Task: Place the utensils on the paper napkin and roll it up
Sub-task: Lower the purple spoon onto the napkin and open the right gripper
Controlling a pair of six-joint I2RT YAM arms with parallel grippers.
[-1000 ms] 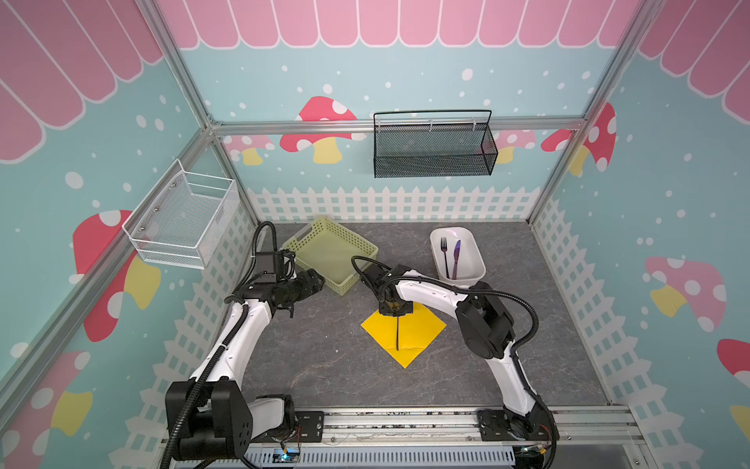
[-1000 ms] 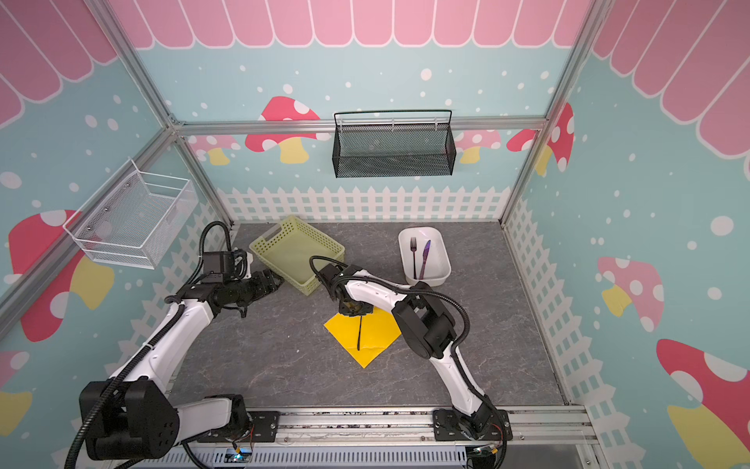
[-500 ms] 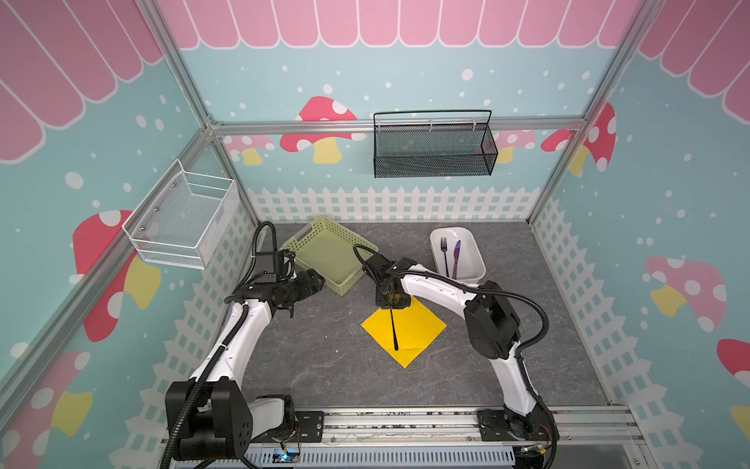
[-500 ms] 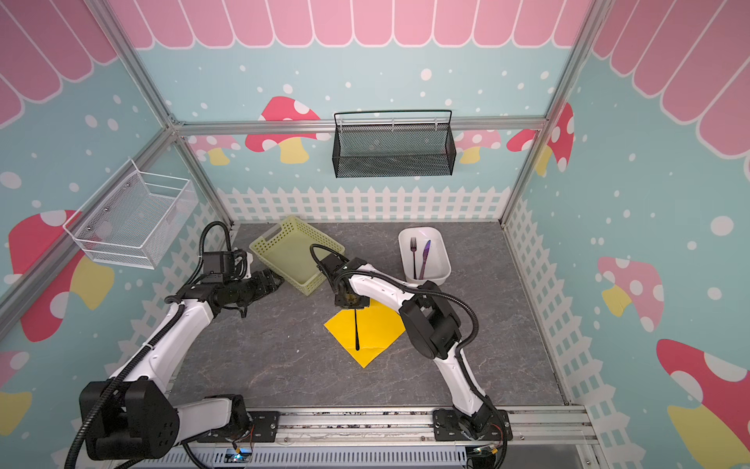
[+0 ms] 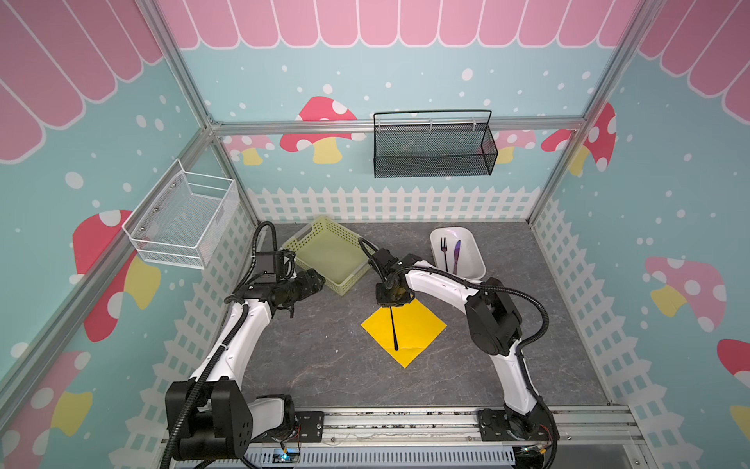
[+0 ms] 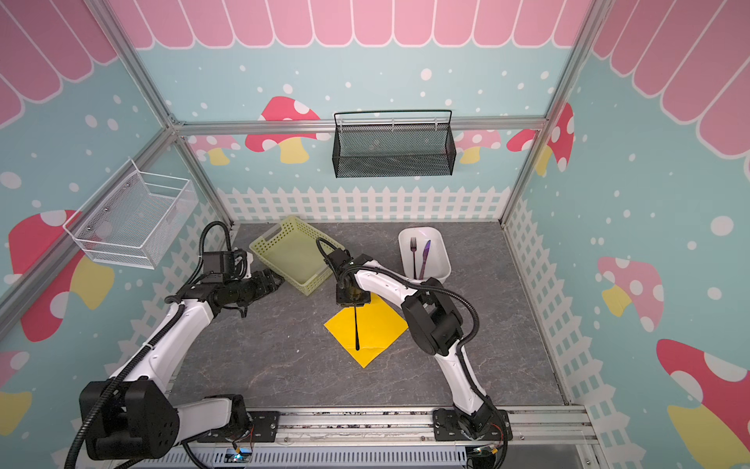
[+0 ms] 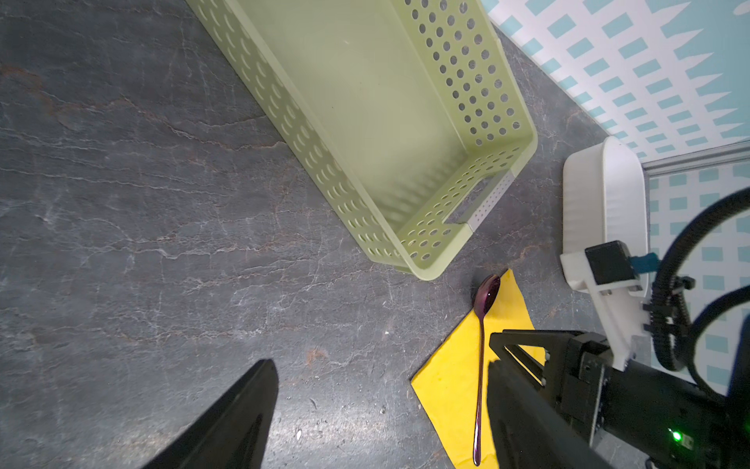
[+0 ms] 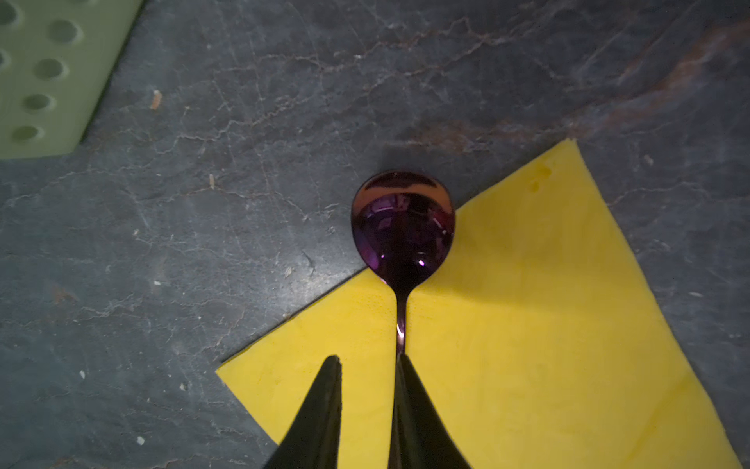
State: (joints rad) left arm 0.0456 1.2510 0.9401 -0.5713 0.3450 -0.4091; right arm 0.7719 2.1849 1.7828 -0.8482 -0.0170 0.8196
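While the parted, empty right hand (image 8: pixel 367 357) is hovering over the purple plastic spoon (image 8: pixel 401 227) on the yellow paper napkin (image 8: pixel 527 325), black fork (image 5: pixel 445 256) and lilac knife (image 5: pixel 456 256) are lying beyond, in the white tub.

We see a pale green basket (image 5: pixel 328 256) with holes standing on the grey stone table (image 5: pixel 324 365). A white tub (image 5: pixel 473 253) stands apart from it. A black mesh rack (image 5: pixel 434 154) and a white wire rack (image 5: pixel 184 221) hang on the walls.
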